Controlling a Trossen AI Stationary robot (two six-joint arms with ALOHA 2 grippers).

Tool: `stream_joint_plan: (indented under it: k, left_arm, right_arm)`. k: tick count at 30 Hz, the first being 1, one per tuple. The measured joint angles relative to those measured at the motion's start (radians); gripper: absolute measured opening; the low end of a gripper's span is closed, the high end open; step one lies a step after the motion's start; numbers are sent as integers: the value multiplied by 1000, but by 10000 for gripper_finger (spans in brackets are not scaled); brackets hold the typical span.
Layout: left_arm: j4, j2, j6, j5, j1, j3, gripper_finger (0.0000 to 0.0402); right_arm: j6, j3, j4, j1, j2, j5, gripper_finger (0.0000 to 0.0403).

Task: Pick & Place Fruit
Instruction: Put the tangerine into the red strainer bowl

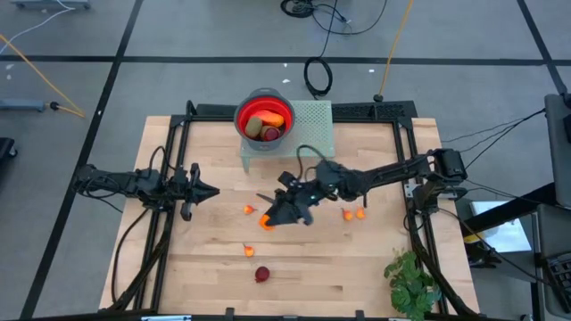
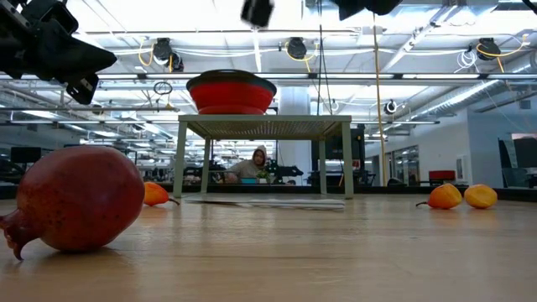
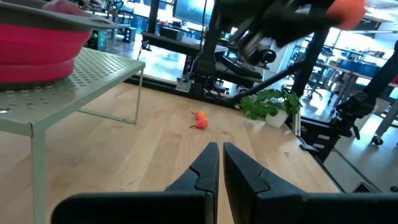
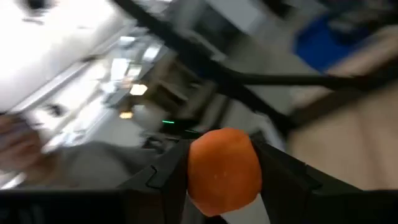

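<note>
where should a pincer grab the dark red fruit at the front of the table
Grip the dark red fruit across its round body, coming straight down from above. It lies on its side with a small pointed tip sticking out sideways, so close across the smooth middle, clear of that tip. Nothing crowds it.

Our right arm stretches across the table's middle, its right gripper (image 1: 268, 219) raised off the surface and clamped on an orange fruit (image 4: 224, 169). Our left arm waits at the left side, left gripper (image 3: 219, 165) fingers pressed together.

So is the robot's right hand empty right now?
No, the right gripper is shut on an orange fruit, which sits squeezed between its two dark fingers.
</note>
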Motion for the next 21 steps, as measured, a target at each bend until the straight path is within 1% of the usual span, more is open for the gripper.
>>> stream_joint_plan:
  k: [3,7,14,17,21]
  left_arm:
    - [0,0,0,0,0,0,21]
    - [-3,0,0,0,0,0,21]
    - [-16,0,0,0,0,0,21]
    - [-16,0,0,0,0,0,21]
    - [-15,0,0,0,0,0,21]
  right_arm:
    - [-19,-1,-135,-6,0,52,157]
    - [-54,0,-252,-6,0,137,157]
    - [-149,0,-370,8,0,322,157]
    - [-203,0,-411,22,0,420,157]
    - [-264,0,-451,48,0,597,157]
